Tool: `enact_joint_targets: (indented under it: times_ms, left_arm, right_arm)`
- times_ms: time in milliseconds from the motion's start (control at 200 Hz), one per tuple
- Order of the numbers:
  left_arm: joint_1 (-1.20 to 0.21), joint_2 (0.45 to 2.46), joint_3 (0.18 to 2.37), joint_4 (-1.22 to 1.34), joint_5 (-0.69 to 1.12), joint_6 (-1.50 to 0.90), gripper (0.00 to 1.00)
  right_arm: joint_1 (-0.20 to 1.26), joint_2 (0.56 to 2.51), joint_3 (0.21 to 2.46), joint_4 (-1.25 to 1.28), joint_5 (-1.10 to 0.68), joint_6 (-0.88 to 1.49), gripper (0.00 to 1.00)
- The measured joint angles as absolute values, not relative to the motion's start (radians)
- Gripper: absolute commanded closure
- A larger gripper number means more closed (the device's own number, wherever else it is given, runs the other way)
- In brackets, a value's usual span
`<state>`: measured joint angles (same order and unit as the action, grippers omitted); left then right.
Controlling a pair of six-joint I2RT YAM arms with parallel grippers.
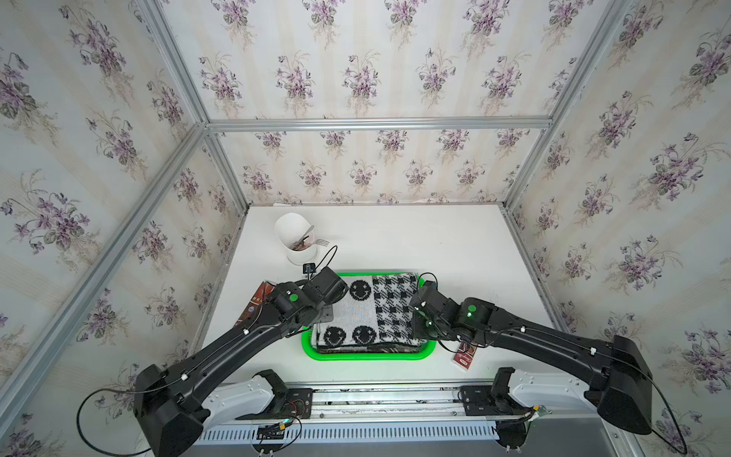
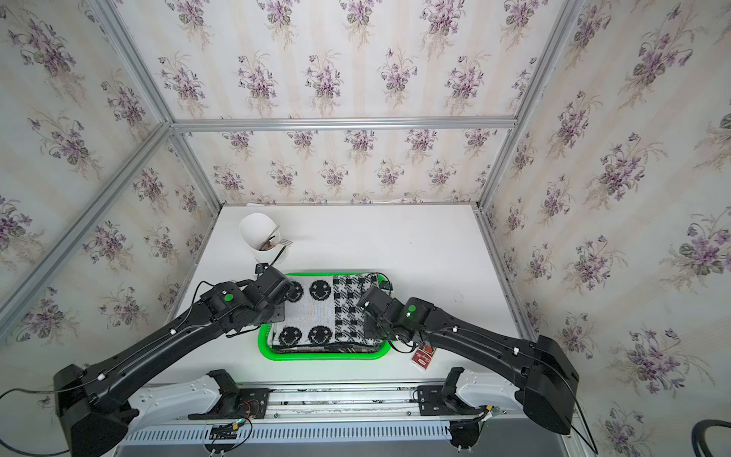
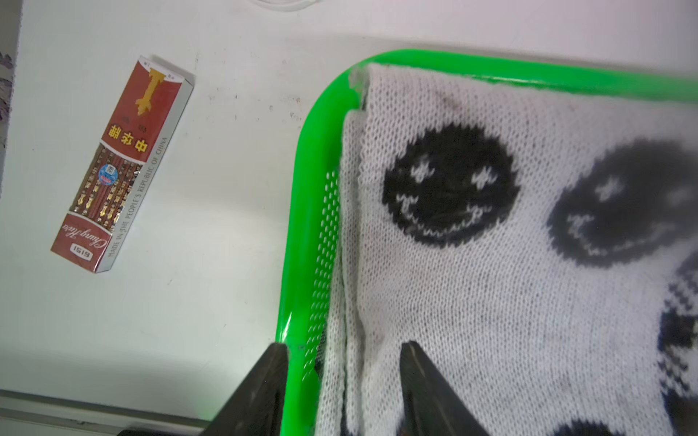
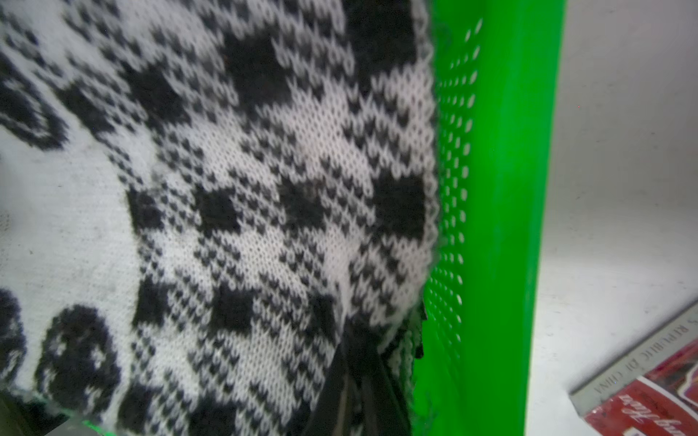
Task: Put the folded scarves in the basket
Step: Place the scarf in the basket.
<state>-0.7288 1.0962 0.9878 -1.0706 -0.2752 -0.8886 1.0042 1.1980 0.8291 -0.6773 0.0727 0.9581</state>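
Resting inside the basket (image 1: 368, 356), the folded scarf (image 1: 368, 312) looked placed, so release was the step. The left gripper (image 3: 343, 347) stood open astride the rim. The right gripper (image 4: 355, 358) was closed, seemingly pinching the scarf's edge, and needed opening before retreating.
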Motion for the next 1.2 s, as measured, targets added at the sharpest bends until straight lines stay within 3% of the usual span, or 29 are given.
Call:
enact_joint_targets:
  times_ms: [355,559,734,819,1124,1164,1199]
  left_arm:
    - [-0.733,1.017,0.884,-1.108,-0.063,-0.955,0.5]
    - [-0.746,1.027,0.809,-1.037,0.003,-0.999,0.8]
    - [-0.746,0.958,0.834,-1.055,-0.06,-1.029,0.98]
    - [-0.746,0.947,0.849,-1.069,-0.102,-1.032,1.0]
    - [-0.746,0.996,0.857,-1.105,-0.168,-1.031,1.0]
    - [-0.746,1.0,0.858,-1.11,-0.175,-1.029,1.0]
    - [-0.746,1.003,0.859,-1.111,-0.179,-1.028,0.88]
  right_arm:
    - [1.005,1.198,0.845,-0.691,0.094,0.958,0.8]
    - [1.005,1.197,0.845,-0.701,0.102,0.958,0.79]
    - [1.005,1.185,0.839,-0.706,0.115,0.958,0.78]
    - [1.005,1.184,0.839,-0.708,0.12,0.958,0.75]
    - [1.0,1.139,0.861,-0.74,0.179,0.958,0.45]
    - [0.995,1.131,0.868,-0.746,0.194,0.958,0.36]
    - [0.986,1.122,0.876,-0.756,0.205,0.958,0.23]
